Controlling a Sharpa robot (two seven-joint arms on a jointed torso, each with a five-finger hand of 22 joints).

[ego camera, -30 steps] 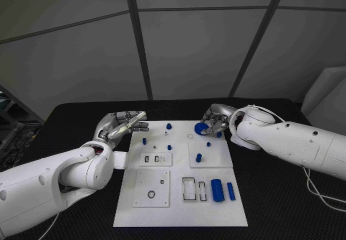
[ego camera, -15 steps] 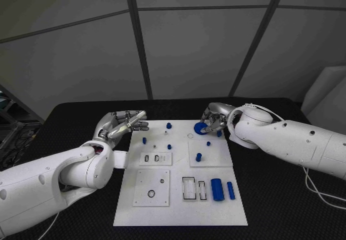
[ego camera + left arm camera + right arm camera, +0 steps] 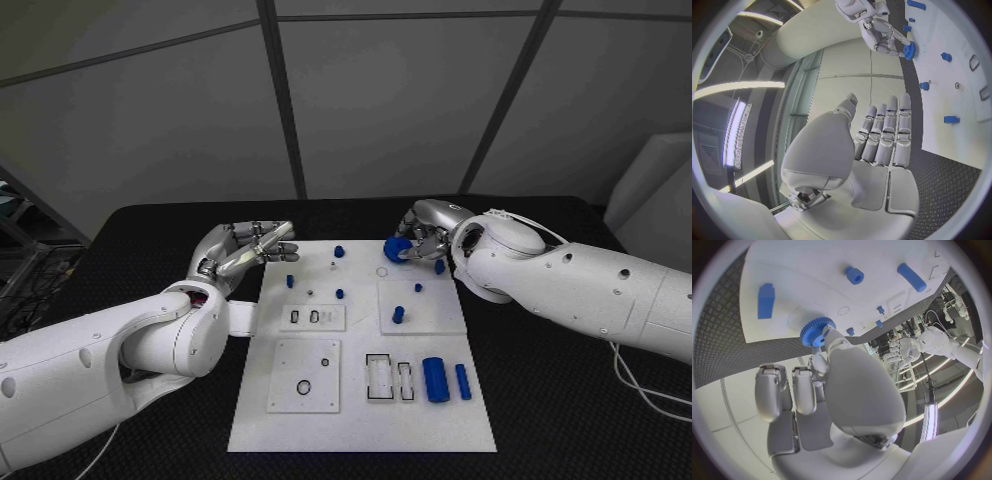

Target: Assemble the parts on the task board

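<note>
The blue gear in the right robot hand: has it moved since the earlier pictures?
Yes. The blue gear, held by the right robot hand, went up and slightly left, toward the far edge of the task board.

Blue gear partly hidden behind right hand fingers; contact with task board unclear.

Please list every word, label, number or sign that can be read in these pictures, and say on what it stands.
None can be read. The task board, the blue gear held by the right hand, the other parts and the left hand bear no legible text.
</note>
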